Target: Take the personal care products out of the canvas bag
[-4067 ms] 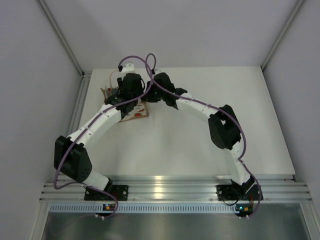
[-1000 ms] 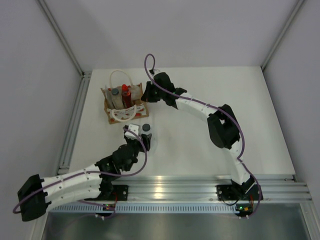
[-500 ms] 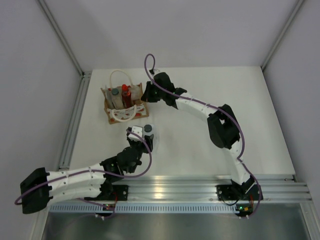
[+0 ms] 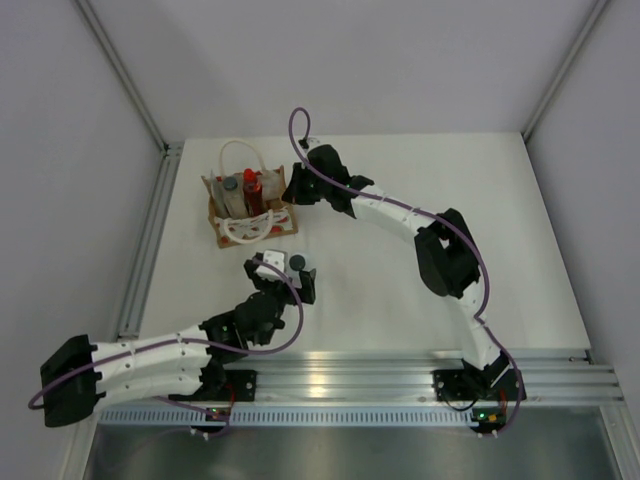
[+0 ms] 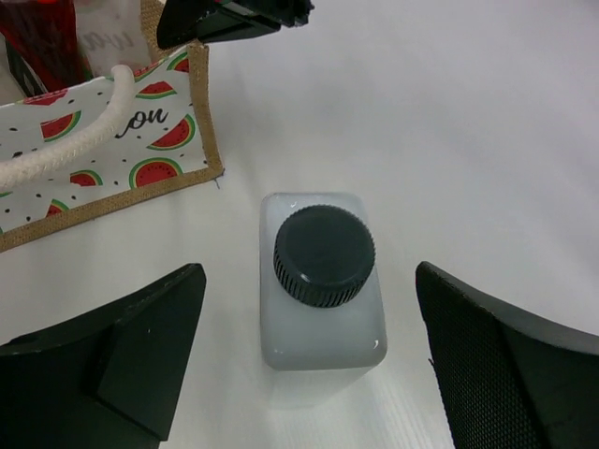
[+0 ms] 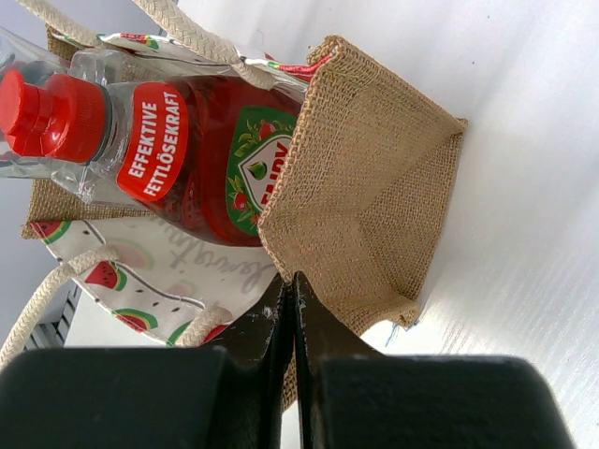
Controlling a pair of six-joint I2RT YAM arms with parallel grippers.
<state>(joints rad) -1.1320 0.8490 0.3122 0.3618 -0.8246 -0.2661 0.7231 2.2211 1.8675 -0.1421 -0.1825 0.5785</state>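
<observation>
**Item 1, far left: canvas bag** [image 4: 245,208]. It is standing upright on the table [image 4: 430,170] with its mouth open. Its rope handles [image 4: 238,152] are looping above and across the opening. It is holding a red bottle [image 6: 211,159] and, beside it, a dark-capped bottle [image 4: 230,186]. What else is inside cannot be told.

**Item 2, centre: white bottle** [image 5: 323,281]. It is standing upright on the table, out of the bag and near its front corner. The left gripper [image 4: 288,278] is hanging over it. Its fingers [image 5: 122,360] are spread wide on either side, and neither is touching the bottle.

**Item 3, right: right gripper** [image 6: 292,301]. Its jaws are pressing together on the burlap end wall of the bag, pinning it in place.

**Hazards, as judged:**
- The freed bottle is sitting between the open fingers. A sideways or tilted pull-away could clip the cap and topple it.
- It is also standing in the left arm's path back to the bag, so the returning arm might knock it.
- The handles are draping over the mouth and could snag a finger going in.
- If the pinch on the wall slips or drags, the bag could tip or slide as the next bottle is lifted.
</observation>
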